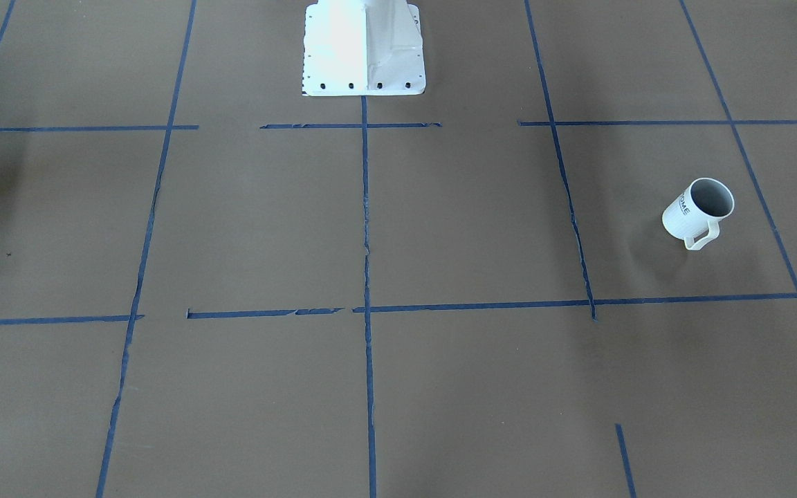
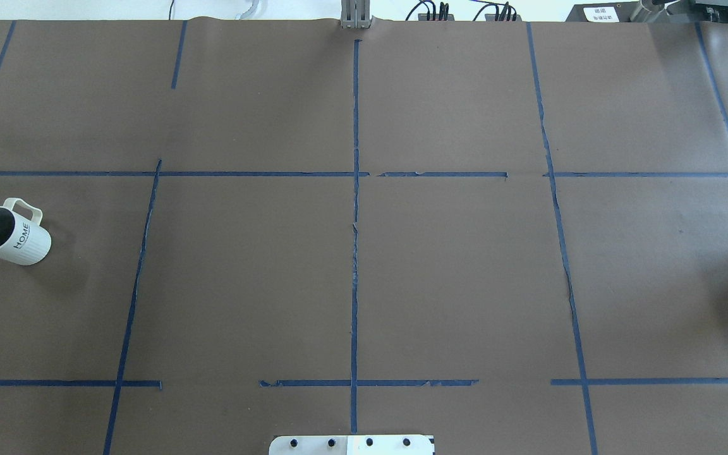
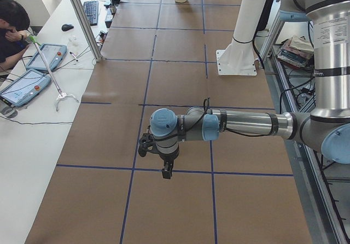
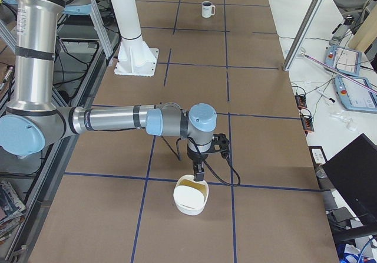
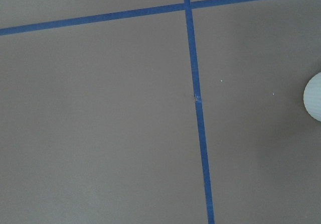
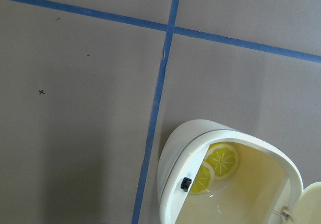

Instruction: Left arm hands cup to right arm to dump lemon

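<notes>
The cup (image 1: 699, 211) is a white ribbed mug with "HOME" lettering. It stands upright on the brown table, at the far left of the overhead view (image 2: 7, 235) and far off in the exterior right view (image 4: 207, 8). Its grey inside looks empty. My left gripper (image 3: 165, 173) hangs low over the table; I cannot tell if it is open. The left wrist view shows only a white rounded edge (image 5: 313, 97) at its right border. My right gripper (image 4: 199, 173) hangs just above a cream container (image 4: 191, 197); I cannot tell its state. Two lemon slices (image 6: 223, 159) lie in it.
The white robot pedestal (image 1: 364, 48) stands at the table's robot side (image 2: 351, 444). Blue tape lines (image 2: 355, 253) divide the brown surface. A side table with tablets (image 3: 33, 85) and a seated person (image 3: 11, 25) lie beyond the far edge, past an aluminium post (image 3: 82, 19).
</notes>
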